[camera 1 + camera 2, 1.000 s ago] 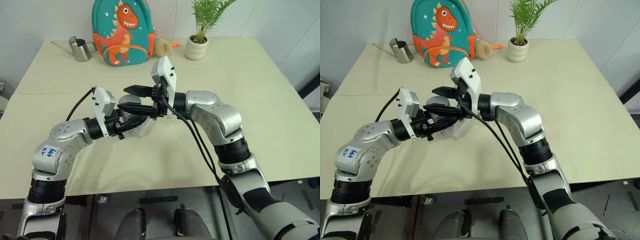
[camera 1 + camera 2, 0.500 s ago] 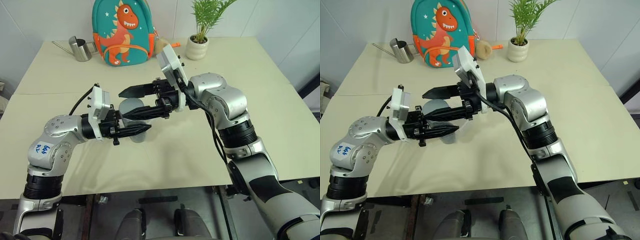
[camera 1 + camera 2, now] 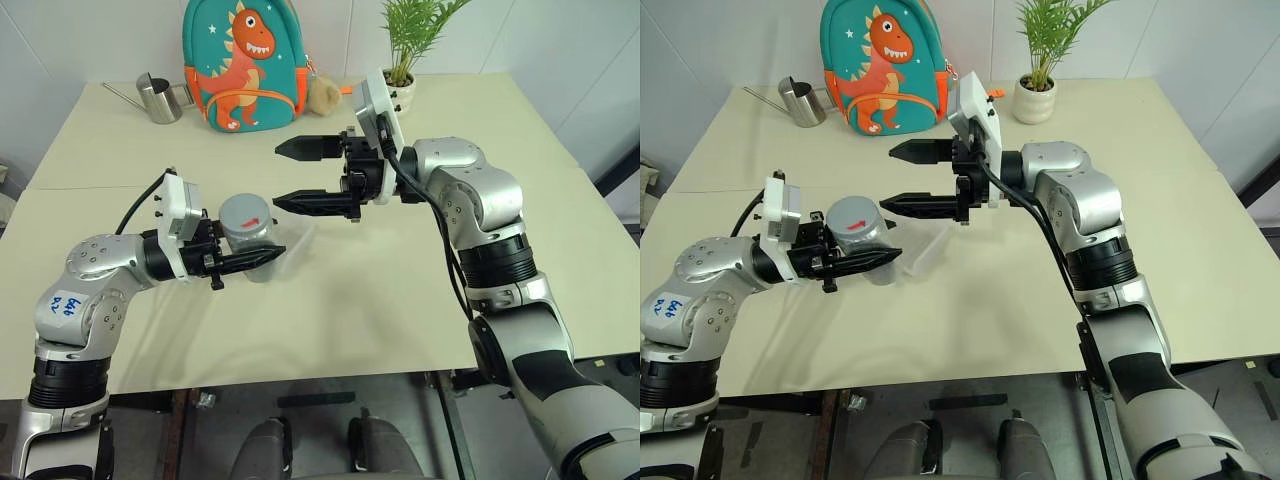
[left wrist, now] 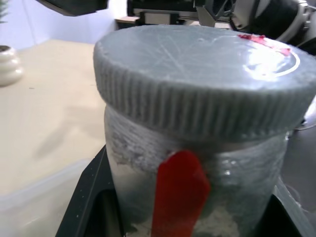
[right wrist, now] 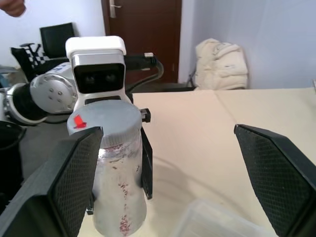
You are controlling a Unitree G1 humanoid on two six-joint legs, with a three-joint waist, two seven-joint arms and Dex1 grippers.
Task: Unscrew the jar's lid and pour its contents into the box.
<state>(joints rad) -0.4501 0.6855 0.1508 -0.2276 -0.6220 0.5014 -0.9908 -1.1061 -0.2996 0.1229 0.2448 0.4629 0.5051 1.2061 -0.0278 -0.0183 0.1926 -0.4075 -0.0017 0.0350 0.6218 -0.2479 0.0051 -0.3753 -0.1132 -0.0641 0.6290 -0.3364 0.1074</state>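
My left gripper point(image 3: 262, 256) clamps the upright jar point(image 3: 250, 240); its lid point(image 3: 246, 212) lies just left of and below my wide-open right gripper point(image 3: 296, 175).

Ribbed matt grey lid point(image 4: 197, 74) (scratched top), frosted clear-plastic jar point(image 4: 197, 197)

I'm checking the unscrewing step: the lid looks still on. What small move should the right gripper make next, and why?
Probably bring the right gripper back over the lid and close on its ribbed rim for another twist. The lid sits on the jar, which the left gripper holds clamped above the table beside the box, while the right gripper stands open, apart from the lid.
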